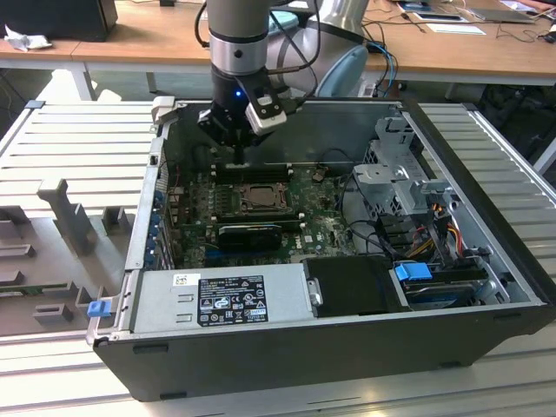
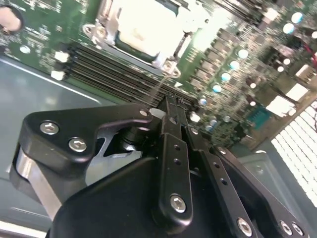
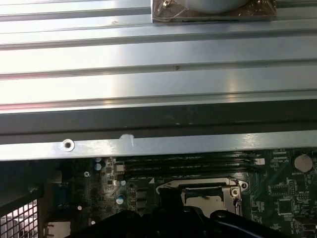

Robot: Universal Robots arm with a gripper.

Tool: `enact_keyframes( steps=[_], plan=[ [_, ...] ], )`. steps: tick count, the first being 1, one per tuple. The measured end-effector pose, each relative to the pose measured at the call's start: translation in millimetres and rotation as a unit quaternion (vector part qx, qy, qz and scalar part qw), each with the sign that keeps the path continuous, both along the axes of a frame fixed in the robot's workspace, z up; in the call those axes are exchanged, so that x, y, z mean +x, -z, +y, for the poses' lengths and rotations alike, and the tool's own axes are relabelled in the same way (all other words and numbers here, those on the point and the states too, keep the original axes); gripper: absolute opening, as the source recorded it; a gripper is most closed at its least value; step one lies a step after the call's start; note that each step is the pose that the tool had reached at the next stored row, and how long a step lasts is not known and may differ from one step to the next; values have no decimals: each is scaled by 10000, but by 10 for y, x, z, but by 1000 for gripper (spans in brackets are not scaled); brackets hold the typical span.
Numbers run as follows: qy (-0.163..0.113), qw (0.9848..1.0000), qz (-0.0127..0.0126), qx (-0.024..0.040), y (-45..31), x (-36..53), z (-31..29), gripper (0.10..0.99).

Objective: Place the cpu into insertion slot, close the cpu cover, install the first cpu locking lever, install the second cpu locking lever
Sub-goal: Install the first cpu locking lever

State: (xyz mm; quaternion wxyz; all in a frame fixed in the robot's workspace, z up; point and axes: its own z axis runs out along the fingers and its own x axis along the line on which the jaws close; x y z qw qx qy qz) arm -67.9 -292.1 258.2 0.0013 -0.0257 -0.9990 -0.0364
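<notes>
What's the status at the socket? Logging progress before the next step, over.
Gripper above the memory slots, just behind the socket. Cpu seated in the socket, cpu cover down around it. Nothing between gripper and socket.

power supply (image 1: 221,300) label print, none legible

The black hand (image 2: 168,111), fingers pressed together, hangs near the cpu (image 2: 146,22) seated in the motherboard (image 2: 237,74).
</notes>
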Motion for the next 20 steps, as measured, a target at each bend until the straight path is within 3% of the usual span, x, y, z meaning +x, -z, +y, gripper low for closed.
enact_keyframes(
  steps=[5, 7, 10, 13, 16, 18, 20],
  plan=[
    [1, 10000, 0, 1, 27, 153, 0, 106],
    [0, 10000, 0, 2, 39, 169, 0, 106],
    [1, 10000, -8, 81, 43, 169, -12, 106],
    [-5, 10000, -8, 82, 119, 180, -12, 106],
    [-92, 9999, -7, 75, 199, 252, -9, 106],
    [-121, 9998, -9, 150, 211, 267, -9, 106],
    [-188, 9997, -10, 149, 229, 273, -9, 106]
  ],
)
